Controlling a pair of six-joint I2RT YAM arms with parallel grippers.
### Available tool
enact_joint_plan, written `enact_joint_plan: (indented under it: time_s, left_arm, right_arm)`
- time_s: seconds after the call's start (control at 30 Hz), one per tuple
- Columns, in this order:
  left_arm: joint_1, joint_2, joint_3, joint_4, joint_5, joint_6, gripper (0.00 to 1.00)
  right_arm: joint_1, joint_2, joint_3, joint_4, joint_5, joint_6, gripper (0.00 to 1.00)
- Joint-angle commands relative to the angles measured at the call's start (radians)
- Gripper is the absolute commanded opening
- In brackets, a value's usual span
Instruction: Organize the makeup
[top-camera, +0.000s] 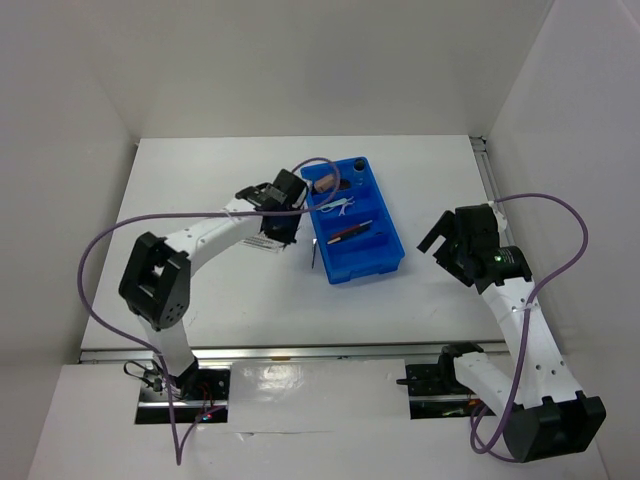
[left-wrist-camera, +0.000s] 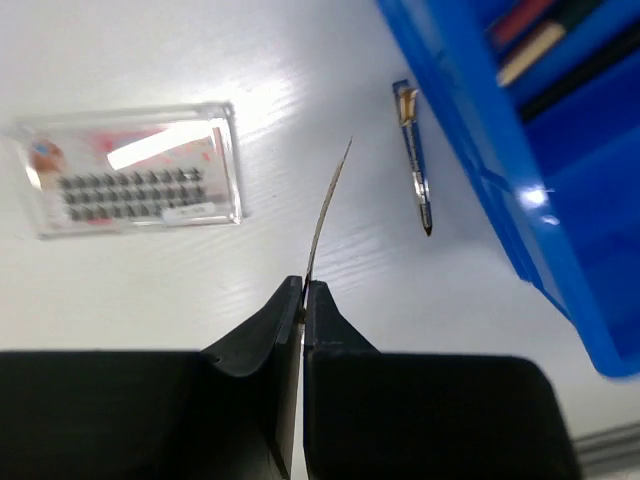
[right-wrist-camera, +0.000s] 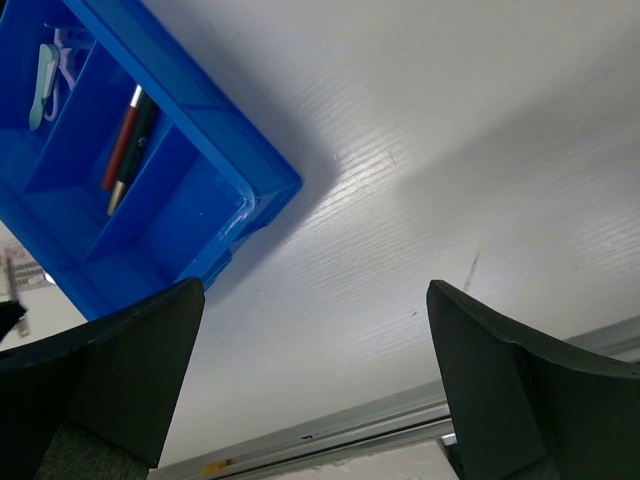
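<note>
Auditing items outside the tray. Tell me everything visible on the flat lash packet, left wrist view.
The flat packet is a clear, glossy plastic case over a white card with red-pink print, showing rows of small dark lash clusters. It lies flat on the white table, long side across the view, glare on its top. Nothing touches it; the left gripper, shut on a thin strip, is beside it, apart.

1 tray (top-camera: 365, 270), 3 pencils (right-wrist-camera: 124, 130), 1 packet (left-wrist-camera: 130, 170).
</note>
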Motion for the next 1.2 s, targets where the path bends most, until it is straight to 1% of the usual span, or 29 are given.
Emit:
enact_joint_plan:
  time_s: [0.0,0.07,0.1,0.2,0.23,0.3,0.33,0.37,0.4,0.47,0.53,0.73,0.77,0.83,0.87,0.93,0.97,1.0,1.03,1.1,1.17]
  left_arm:
    - [0.013,-0.086,0.107,-0.064,0.097,0.157,0.0]
    - [0.013,-0.061,0.178,-0.073,0.121,0.2,0.0]
    - [0.013,-0.028,0.258,-0.073,0.144,0.231,0.0]
    - [0.013,0.046,0.385,-0.073,0.198,0.262,0.0]
    - [0.013,0.118,0.495,-0.073,0.212,0.262,0.0]
    - [0.013,0.205,0.629,-0.116,0.244,0.274,0.0]
    - [0.002,0.247,0.739,-0.116,0.244,0.274,0.0]
    - [-0.007,0.323,0.784,-0.116,0.244,0.283,0.0]
    - [-0.007,0.354,0.818,-0.099,0.235,0.283,0.0]
    - [-0.007,0.419,0.859,-0.053,0.235,0.283,0.0]
    - [-0.007,0.454,0.869,-0.004,0.235,0.273,0.0]
    - [-0.016,0.525,0.88,0.059,0.235,0.254,0.0]
    - [-0.025,0.534,0.88,0.059,0.221,0.254,0.02]
    - [-0.026,0.534,0.88,0.059,0.221,0.254,0.09]
    - [-0.026,0.534,0.88,0.05,0.21,0.243,0.3]
    - [-0.026,0.525,0.88,0.039,0.21,0.243,0.54]
    - [-0.026,0.525,0.88,0.039,0.21,0.243,0.73]
    - [-0.026,0.513,0.88,0.03,0.201,0.234,0.8]
    - [-0.026,0.497,0.88,0.02,0.201,0.234,0.84]
    - [-0.026,0.474,0.88,0.007,0.189,0.223,0.84]
    - [-0.026,0.407,0.867,-0.004,0.151,0.178,0.79]
  right_arm:
    - [-0.006,-0.001,0.002,0.048,0.001,-0.007,1.0]
    - [-0.006,0.008,0.002,0.057,0.001,-0.007,1.0]
    - [-0.006,0.008,0.002,0.057,-0.008,-0.007,1.0]
    - [-0.006,0.008,0.002,0.057,0.002,-0.007,1.0]
    - [-0.006,0.008,0.002,0.057,0.003,-0.007,1.0]
    - [-0.006,0.008,0.002,0.057,0.015,-0.007,1.0]
    - [-0.006,0.008,0.002,0.057,0.015,-0.007,1.0]
    - [-0.006,0.008,0.002,0.048,0.015,-0.007,1.0]
    - [-0.016,0.008,0.002,0.048,0.024,-0.007,1.0]
    - [-0.016,0.008,0.002,0.048,0.024,-0.007,1.0]
    - [-0.016,0.008,0.002,0.048,0.024,-0.007,1.0]
    - [-0.016,0.008,0.002,0.039,0.033,-0.007,1.0]
    - [-0.016,0.008,0.002,0.03,0.033,-0.007,1.0]
    - [-0.016,0.008,0.002,0.03,0.033,-0.007,1.0]
    - [-0.016,0.008,0.002,0.03,0.033,-0.007,1.0]
    - [-0.016,0.008,0.002,0.03,0.033,-0.007,1.0]
    - [-0.016,0.008,0.002,0.03,0.033,-0.007,1.0]
    - [-0.016,0.008,0.002,0.03,0.033,-0.007,1.0]
    - [-0.016,0.008,0.002,0.03,0.033,-0.007,1.0]
    - [-0.016,0.008,0.002,0.03,0.033,-0.007,1.0]
    - [-0.016,0.008,0.002,0.03,0.033,-0.007,1.0]
